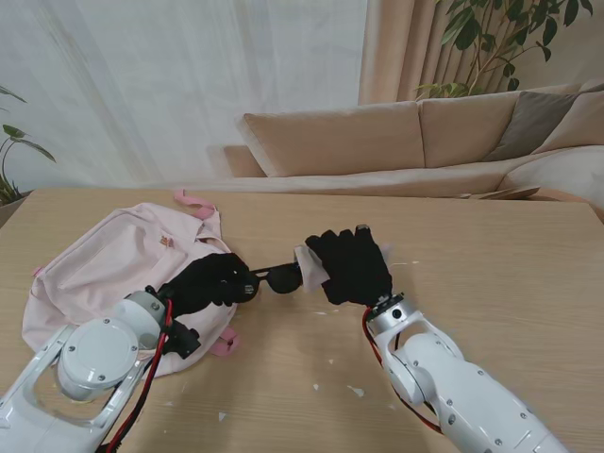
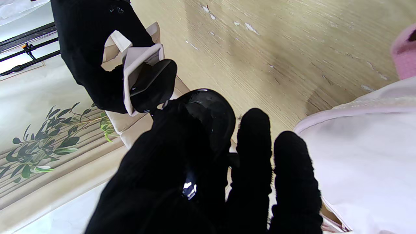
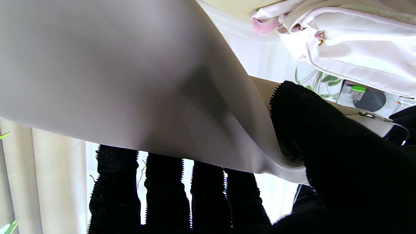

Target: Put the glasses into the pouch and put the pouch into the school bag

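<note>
My left hand [image 2: 195, 182] fingers [image 2: 255, 152] clamped on black glossy plastic sunglasses [image 1: 276, 277], held off counter [image 1: 491, 283]; leading lens at pouch mouth. Right hand [image 1: 351, 266] fingers pinched on pale soft fabric pouch [image 2: 139, 60], mouth held agape. Judgement: glasses light, slick, scratch-prone; grip frame, not lens. Pouch limp, collapses easily. Pink fabric school bag [image 1: 104, 269] lies left, under my forearm.

On my left the school bag [image 1: 104, 269] lies on the table [image 1: 491, 274]; glasses [image 1: 274, 278] enter the pouch [image 1: 310, 264] to its right
</note>
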